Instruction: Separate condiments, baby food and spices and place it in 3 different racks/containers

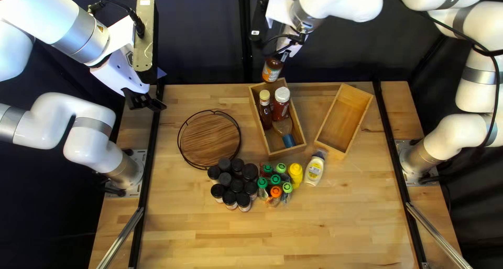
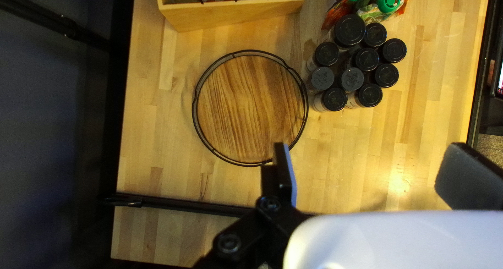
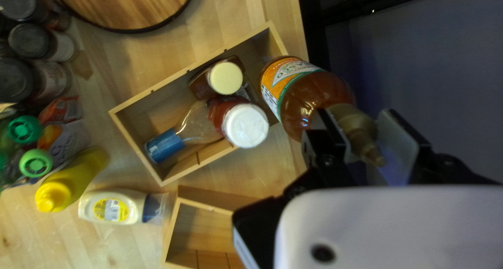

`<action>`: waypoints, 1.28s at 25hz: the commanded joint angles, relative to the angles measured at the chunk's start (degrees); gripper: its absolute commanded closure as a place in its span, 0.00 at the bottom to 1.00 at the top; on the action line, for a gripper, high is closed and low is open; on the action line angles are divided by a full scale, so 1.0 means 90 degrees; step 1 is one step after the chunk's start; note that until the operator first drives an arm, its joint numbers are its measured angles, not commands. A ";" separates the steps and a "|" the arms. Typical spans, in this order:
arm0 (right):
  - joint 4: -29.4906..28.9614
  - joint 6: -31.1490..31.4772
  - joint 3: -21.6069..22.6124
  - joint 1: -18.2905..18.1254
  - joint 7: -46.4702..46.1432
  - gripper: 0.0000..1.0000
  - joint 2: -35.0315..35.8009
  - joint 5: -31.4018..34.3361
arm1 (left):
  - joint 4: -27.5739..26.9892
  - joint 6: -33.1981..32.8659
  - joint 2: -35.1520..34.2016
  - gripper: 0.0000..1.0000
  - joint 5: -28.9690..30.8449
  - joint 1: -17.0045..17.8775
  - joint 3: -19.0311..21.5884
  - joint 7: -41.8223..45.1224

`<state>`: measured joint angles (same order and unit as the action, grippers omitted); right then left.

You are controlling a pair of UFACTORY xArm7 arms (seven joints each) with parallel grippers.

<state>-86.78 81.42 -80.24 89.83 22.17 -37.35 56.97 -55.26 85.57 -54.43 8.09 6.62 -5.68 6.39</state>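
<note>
Dark curtain [image 1: 209, 38] behind, right claw [image 1: 284, 55] clamps sauce bottle [image 1: 271, 70] by its top.

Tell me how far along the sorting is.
Condiments look partly done: the wooden box holds a yellow-capped bottle, a white-capped one and a blue-capped one. In my right hand is an orange-labelled sauce bottle, probably next in. Still on the table: the yellow squeeze bottle, the pale squeeze bottle, all visible black-capped jars and the food pouches.

A dark curtain [image 1: 204, 38] hangs behind the table [image 1: 325, 232], black rails [image 1: 148, 172] and silvery bars [image 1: 123, 238] near its sides
</note>
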 commanded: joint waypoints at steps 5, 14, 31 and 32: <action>0.0240 -0.0137 -0.0360 0.0175 0.0208 1.00 -0.0127 0.0088 | 0.0000 0.0000 0.0000 0.00 0.0000 0.0000 0.0000 0.0000; 0.0195 -0.0130 -0.0669 0.0480 0.0229 1.00 -0.0277 0.0067 | 0.0000 0.0000 0.0000 0.00 0.0000 0.0000 0.0000 0.0000; -0.0021 -0.0105 -0.1340 0.1069 0.0217 0.24 -0.0635 0.0148 | 0.0000 0.0000 0.0000 0.00 0.0000 0.0000 0.0000 0.0000; -0.0022 -0.0098 -0.1341 0.1075 0.0208 0.15 -0.0640 0.0141 | 0.0000 0.0000 0.0000 0.00 0.0000 0.0000 0.0000 0.0000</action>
<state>-86.92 80.45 -92.09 99.22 24.14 -42.90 58.28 -55.26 85.57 -54.43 8.09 6.62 -5.68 6.39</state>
